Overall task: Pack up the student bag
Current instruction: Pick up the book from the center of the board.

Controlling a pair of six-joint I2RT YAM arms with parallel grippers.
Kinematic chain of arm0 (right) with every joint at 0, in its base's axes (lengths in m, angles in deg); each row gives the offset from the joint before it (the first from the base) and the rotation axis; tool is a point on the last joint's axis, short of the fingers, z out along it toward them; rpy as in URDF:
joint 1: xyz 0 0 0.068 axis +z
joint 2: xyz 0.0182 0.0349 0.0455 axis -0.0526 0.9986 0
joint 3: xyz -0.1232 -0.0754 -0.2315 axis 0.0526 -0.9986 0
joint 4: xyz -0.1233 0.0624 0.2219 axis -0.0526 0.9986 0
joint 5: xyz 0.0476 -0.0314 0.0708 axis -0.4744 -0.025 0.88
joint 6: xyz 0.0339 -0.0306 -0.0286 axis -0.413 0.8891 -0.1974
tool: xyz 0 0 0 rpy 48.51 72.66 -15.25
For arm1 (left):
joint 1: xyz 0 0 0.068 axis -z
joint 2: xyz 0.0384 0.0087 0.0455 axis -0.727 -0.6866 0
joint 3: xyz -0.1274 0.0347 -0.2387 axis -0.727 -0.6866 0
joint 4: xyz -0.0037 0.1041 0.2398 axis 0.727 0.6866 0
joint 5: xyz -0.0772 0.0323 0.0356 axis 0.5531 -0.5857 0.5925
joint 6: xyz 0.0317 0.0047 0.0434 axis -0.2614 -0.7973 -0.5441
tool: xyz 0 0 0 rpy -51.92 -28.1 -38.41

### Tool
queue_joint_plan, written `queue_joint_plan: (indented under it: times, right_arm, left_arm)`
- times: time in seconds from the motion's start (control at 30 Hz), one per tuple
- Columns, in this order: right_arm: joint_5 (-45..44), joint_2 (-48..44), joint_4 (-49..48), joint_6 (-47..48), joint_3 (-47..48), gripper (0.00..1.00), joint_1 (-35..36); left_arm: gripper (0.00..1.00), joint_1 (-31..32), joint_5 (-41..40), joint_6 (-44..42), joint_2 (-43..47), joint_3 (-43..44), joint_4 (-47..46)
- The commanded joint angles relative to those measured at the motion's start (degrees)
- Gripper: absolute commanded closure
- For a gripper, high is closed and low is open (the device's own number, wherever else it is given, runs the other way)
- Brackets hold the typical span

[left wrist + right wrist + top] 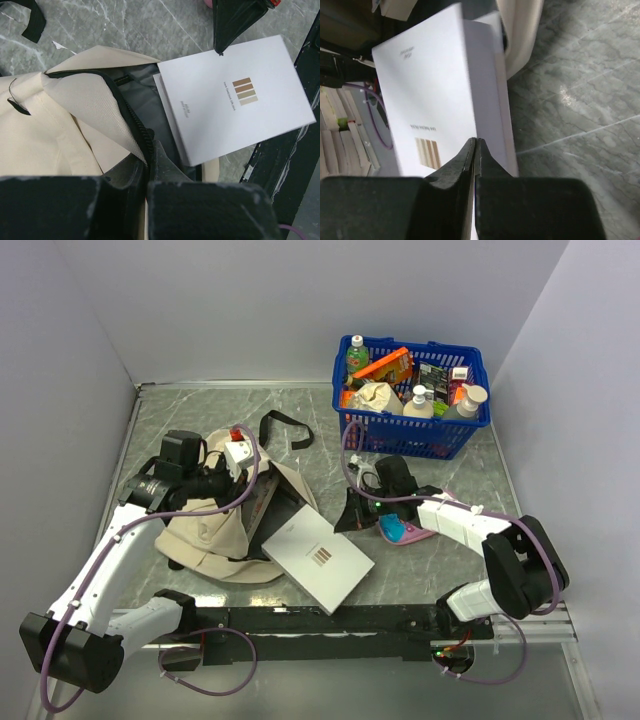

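The student bag [215, 540] lies left of centre, cream fabric with a black zipper rim and dark lining [130, 90]. My left gripper [248, 472] is shut on that zipper rim [147, 150] and holds the mouth up. A white book [318, 558] with brown stripes lies flat, one corner inside the bag's mouth [235, 95]. My right gripper [350, 515] is shut, its tips pressed together at the book's far edge [476, 142]. Whether those tips pinch the cover, the frames do not show.
A blue plastic basket [400, 435] full of bottles and packets stands at the back right. A pink pencil case [405, 532] lies under the right arm. The bag's black strap [285, 425] trails toward the back. A black rail [330, 620] runs along the near edge.
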Motion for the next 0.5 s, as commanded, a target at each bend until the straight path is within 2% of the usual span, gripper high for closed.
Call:
queue_joint_plan:
  times: [0.0,0.17,0.3,0.47]
  right_arm:
    - [-1.4,-0.2,-0.5,-1.6,3.0,1.0,0.7]
    - [-3.1,-1.2,-1.2,-8.5,3.8,1.0,0.6]
    - [-5.6,-2.2,-4.5,-19.2,3.9,1.0,0.5]
    - [-8.9,-2.9,-10.6,-28.4,2.5,1.0,0.1]
  left_arm:
    - [0.99,0.3,2.7,1.1,0.8,1.2,-2.9]
    - [0.99,0.3,2.7,1.2,0.9,1.1,-3.0]
    - [0.99,0.3,2.6,1.0,1.2,1.1,-2.8]
    - [0.99,0.2,2.8,1.0,1.5,1.0,-2.9]
